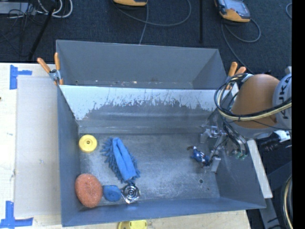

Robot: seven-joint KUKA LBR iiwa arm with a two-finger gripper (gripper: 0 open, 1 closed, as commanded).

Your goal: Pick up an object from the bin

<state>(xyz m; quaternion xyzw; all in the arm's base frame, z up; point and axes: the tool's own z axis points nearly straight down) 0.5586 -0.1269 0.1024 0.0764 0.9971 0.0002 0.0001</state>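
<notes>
My gripper (213, 160) hangs low at the right side of the bin, close to the right wall. A small dark blue thing (198, 155) sits right against its lower end, on its left side; whether it is gripped or just touching cannot be made out. The other loose things lie well off to the left.
At the bin's left lie a yellow round disc (88, 143), a fluffy blue duster (121, 160), an orange-red oval sponge (88, 190), a small blue lump (112, 193) and a shiny metal piece (130, 192). The arm's orange cover and cables overhang the right rim.
</notes>
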